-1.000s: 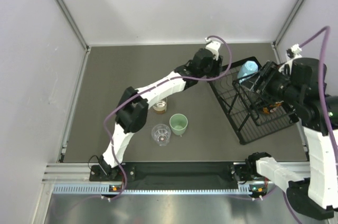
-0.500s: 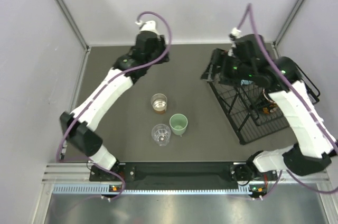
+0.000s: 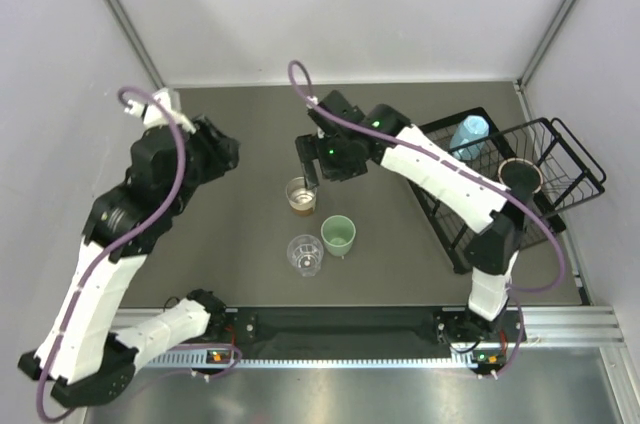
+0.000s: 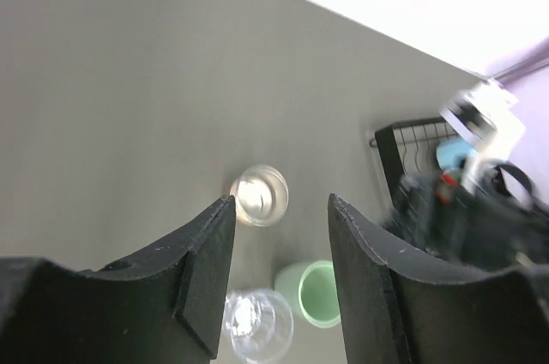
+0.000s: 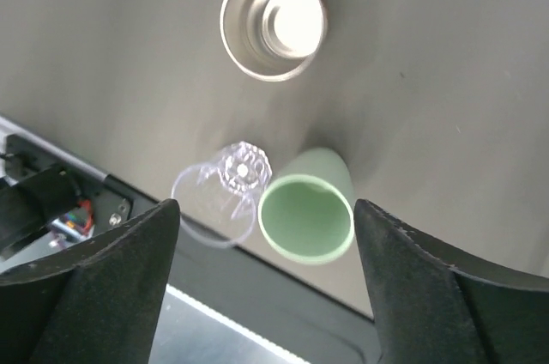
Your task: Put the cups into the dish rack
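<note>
Three cups stand in the middle of the desk, toward the near edge. They are the glass [image 3: 301, 196], the tumbler [image 3: 338, 235] nearer and to its right, and the ribbed cup [image 3: 305, 254] just left of the tumbler. All three are upright and close together.

The rack [image 3: 455, 209] lies along the right edge, toward the far right corner. It holds the blue mug [image 3: 468, 134] at its far end and the dark mug [image 3: 520, 175] further right.

The right gripper [image 3: 306, 170] reaches across to hang just beyond the glass's far rim. Its jaws are spread wide and hold nothing.

The left gripper [image 3: 222, 149] hangs raised near the left edge, well apart from the cups. Its jaws are parted and empty.
</note>
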Controlling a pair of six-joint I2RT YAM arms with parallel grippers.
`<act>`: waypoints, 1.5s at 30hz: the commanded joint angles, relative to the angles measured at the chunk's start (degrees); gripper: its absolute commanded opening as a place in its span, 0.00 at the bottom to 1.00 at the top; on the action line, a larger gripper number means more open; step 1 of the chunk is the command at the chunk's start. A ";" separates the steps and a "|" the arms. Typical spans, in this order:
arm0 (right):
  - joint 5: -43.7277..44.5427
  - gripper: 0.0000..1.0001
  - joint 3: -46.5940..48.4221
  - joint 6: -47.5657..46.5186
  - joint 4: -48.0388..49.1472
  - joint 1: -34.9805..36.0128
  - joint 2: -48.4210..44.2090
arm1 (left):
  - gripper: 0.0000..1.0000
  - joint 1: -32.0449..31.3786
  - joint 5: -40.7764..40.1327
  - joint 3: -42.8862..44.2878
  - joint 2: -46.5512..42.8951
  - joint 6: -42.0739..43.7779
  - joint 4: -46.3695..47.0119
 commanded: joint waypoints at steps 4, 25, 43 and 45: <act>2.06 0.77 0.63 -2.47 6.74 1.82 4.05 | 0.52 0.25 0.68 -3.49 -4.75 -8.96 -7.38; 4.54 0.51 -35.57 -4.32 15.78 3.49 -15.63 | 0.51 0.25 12.81 -4.28 3.42 -9.40 -2.20; 3.65 0.35 -37.59 -3.79 21.06 3.49 -9.83 | 0.59 0.42 14.13 -0.15 5.01 -11.24 -5.54; 3.82 0.33 -38.12 -3.79 21.41 3.58 -9.74 | 0.60 0.60 14.57 -0.41 5.18 -11.51 -5.63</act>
